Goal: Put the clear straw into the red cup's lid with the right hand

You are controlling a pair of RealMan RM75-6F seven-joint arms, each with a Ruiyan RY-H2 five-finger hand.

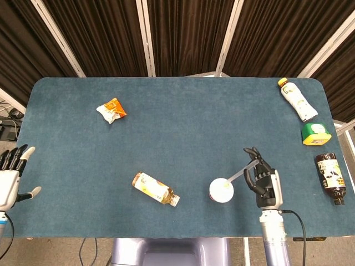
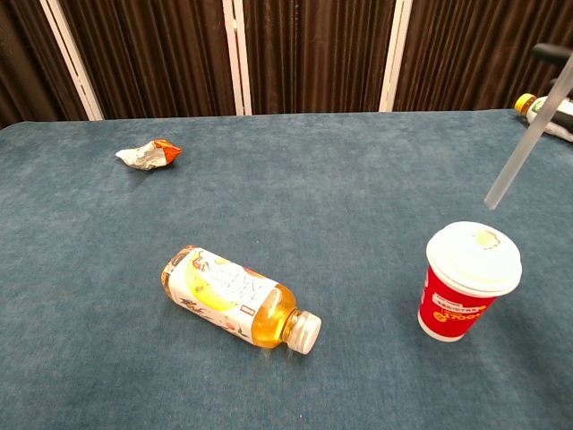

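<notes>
Dark pleated curtains with pale uprights back the blue felt tabletop (image 1: 183,127). Near the front edge, right of centre, I see the red cup (image 2: 455,307) standing upright, its white lid (image 2: 474,255) on. My right hand (image 1: 263,178) sits just right of the cup, fingers curled in and pinching the clear straw (image 2: 528,141); the straw slants down and to the left, and in the chest view its lower tip hangs just above the lid, apart from it, not in the hole. In the head view the tip overlaps the lid. My left hand (image 1: 11,174) hangs off the left edge, fingers spread, holding nothing. An orange juice bottle (image 2: 237,299) lies on its side near the front edge, left of the cup. A crumpled orange and white snack wrapper (image 1: 111,110) lies toward the far left. Along the right edge: a pale bottle (image 1: 295,100) lying at the far corner, a green and yellow tub (image 1: 316,133) below it, then a dark bottle (image 1: 330,171) lying nearest the front.
</notes>
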